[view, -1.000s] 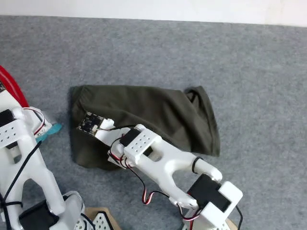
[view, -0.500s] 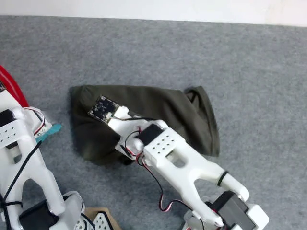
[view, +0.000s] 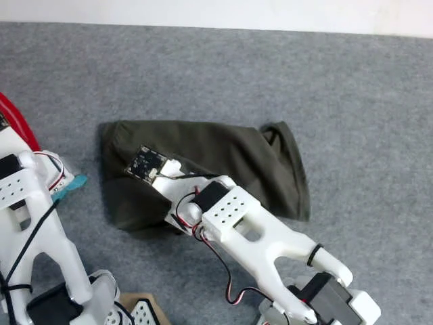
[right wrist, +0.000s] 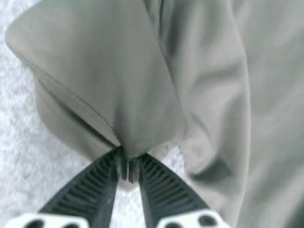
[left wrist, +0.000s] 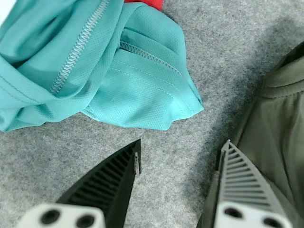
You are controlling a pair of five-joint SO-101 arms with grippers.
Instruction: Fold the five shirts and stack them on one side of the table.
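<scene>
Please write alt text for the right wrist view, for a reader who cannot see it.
The right gripper pinches a fold at the edge of the olive-green shirt, with the grey table cover visible beside it.

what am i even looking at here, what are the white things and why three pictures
Two white robot arms stand at a grey table. One picture looks down from a fixed camera above; the other two come from small cameras on each arm's wrist, looking along its pincer, the end effector. An olive shirt lies partly folded in the middle. The right end effector is shut on a fold of it. The left end effector is open above bare table, between a teal shirt and the olive one.
</scene>
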